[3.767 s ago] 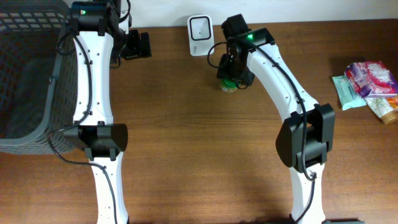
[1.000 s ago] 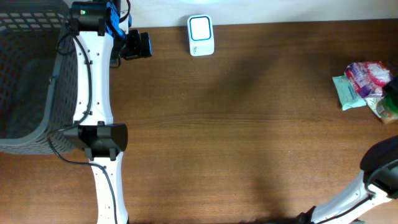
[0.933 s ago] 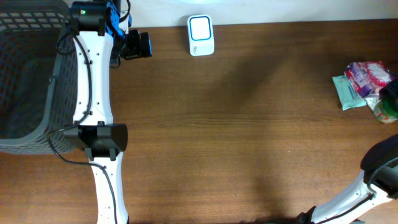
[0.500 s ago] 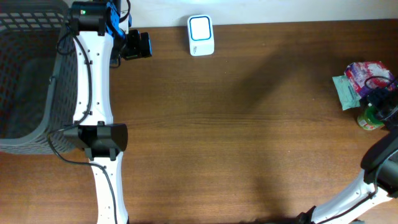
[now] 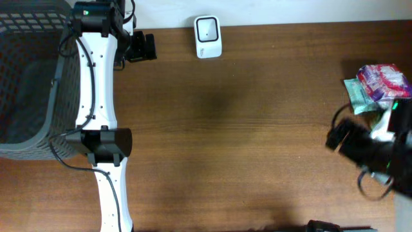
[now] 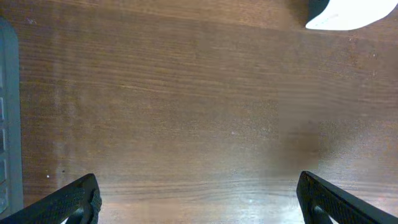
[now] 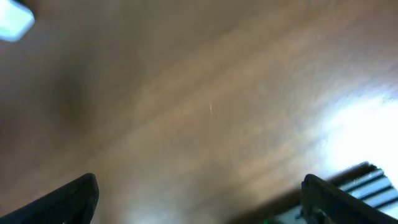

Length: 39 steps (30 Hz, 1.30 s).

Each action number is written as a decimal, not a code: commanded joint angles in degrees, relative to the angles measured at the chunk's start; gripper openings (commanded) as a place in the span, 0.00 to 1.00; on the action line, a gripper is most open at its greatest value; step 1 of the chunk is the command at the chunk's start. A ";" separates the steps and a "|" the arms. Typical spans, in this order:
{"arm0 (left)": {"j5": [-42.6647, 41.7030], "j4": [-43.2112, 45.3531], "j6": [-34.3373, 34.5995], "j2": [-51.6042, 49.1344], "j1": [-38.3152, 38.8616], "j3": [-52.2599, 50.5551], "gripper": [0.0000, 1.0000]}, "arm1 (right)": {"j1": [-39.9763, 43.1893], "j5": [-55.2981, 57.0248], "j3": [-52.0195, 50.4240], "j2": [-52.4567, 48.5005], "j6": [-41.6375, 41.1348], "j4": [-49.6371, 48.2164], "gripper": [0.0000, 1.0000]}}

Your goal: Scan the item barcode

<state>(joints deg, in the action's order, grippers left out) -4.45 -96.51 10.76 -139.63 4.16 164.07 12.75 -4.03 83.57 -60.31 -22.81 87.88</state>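
- The left claw point(image 5: 142, 46) hangs over the far left of the table point(image 5: 244, 129), just beside the basket point(image 5: 29, 77). Its wrist view shows both fingers point(image 6: 74, 199) wide apart with only bare wood between them: open and empty.
- The right claw point(image 7: 200, 199) is high over the right side of the table and blurred in the overhead view. Its wrist view shows the two fingers at the bottom corners, spread wide, with nothing between them: open and holding nothing.
- The scanner point(image 5: 208, 37) stands at the far edge of the table, near the middle, well apart from both claws.
- The goods lie at the right edge: a pink packet point(image 5: 384, 80) touching a teal packet point(image 5: 356, 95).
- Just below them a pale patch point(image 5: 381, 121) shows at the edge of the blurred right arm. Whether it is an item or part of the arm, I cannot tell.
- Nothing lies in front of the scanner.
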 commanded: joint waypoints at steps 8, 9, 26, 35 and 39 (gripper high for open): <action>0.22 -0.02 0.09 0.46 -0.02 -0.07 0.99 | -1.51 -0.61 -7.78 0.81 1.57 -1.03 0.99; 0.22 -0.02 0.09 0.46 0.07 -0.07 0.99 | -1.97 -1.60 -7.96 0.70 1.73 -2.80 0.99; 0.24 -0.02 0.09 0.46 0.15 -0.04 0.99 | -16.81 -5.29 -74.64 53.72 21.11 -76.94 0.99; 0.24 -0.02 0.09 0.46 0.17 -0.04 0.99 | -16.81 -2.82 -83.25 60.13 27.32 -89.11 0.98; 0.22 -0.02 0.09 0.46 0.15 -0.04 0.99 | -16.83 -2.62 -83.25 60.13 26.86 -83.84 0.99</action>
<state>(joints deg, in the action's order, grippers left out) -4.45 -96.47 10.76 -139.63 4.16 164.03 -4.27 -7.38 0.78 -0.69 3.84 3.75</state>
